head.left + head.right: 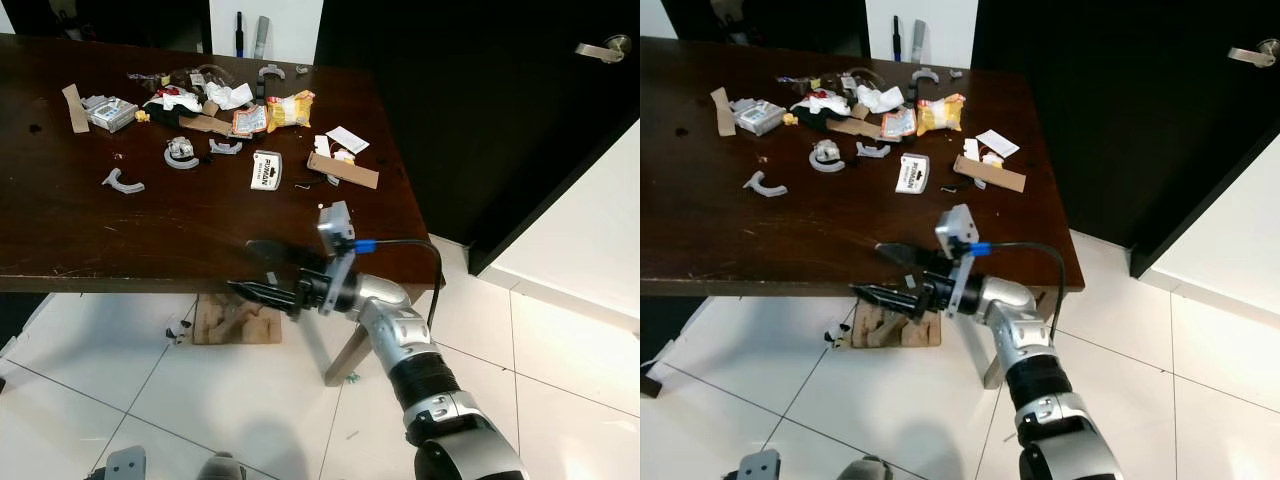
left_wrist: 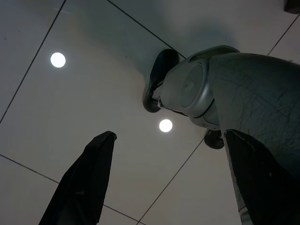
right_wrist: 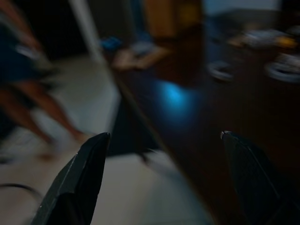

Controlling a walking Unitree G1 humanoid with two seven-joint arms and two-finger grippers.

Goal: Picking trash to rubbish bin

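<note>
Trash lies scattered on the dark wooden table (image 1: 150,235): a yellow snack packet (image 1: 290,108), a white printed card (image 1: 266,170), a cardboard strip (image 1: 343,171), white paper (image 1: 347,139), a small box (image 1: 108,113) and grey curved plastic pieces (image 1: 122,182). My right gripper (image 1: 257,268) is stretched out at the table's front edge, level with it and nearer than the trash. It is open with nothing between its fingers (image 3: 75,183). My left gripper (image 2: 168,187) hangs open over the floor tiles.
A dark door with a lever handle (image 1: 605,48) stands at the right. Under the table lie a wooden board (image 1: 238,322) and a table leg (image 1: 350,350). White floor tiles (image 1: 560,330) spread right. Blurred legs of a person (image 3: 28,108) appear in the right wrist view.
</note>
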